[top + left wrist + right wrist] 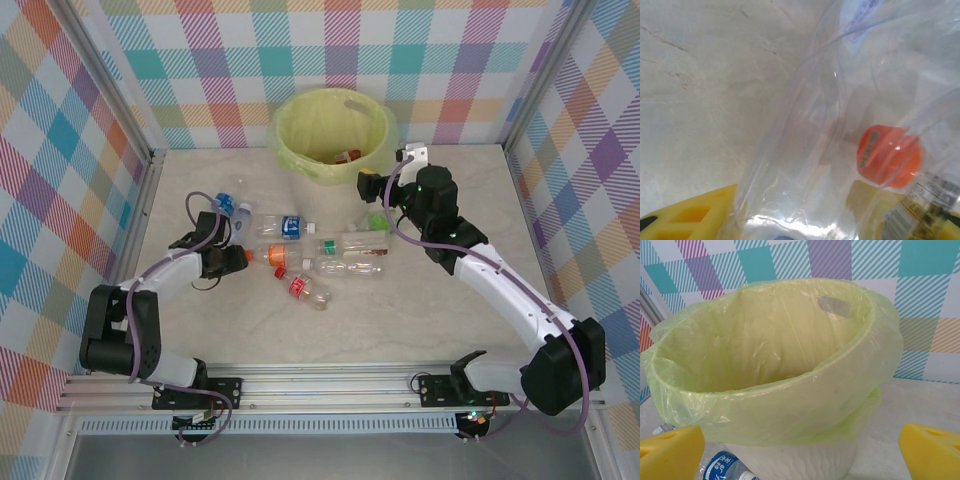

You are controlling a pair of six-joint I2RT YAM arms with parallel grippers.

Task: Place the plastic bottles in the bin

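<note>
Clear crinkly plastic bottle with a pale blue label lies on the table left of the other bottles. Its long axis runs roughly near-to-far, and it's pinched between the left gripper's yellow pads. Right gripper hangs wide apart just beside the bin.

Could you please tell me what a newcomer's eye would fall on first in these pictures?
Probably the cream bin with its yellow-green bag, at the far middle of the table, and the crushed plastic bottles scattered in front of it. Next, the left gripper at the cluster's left end, clamped on a clear bottle, while the right gripper hangs open beside the bin.
</note>
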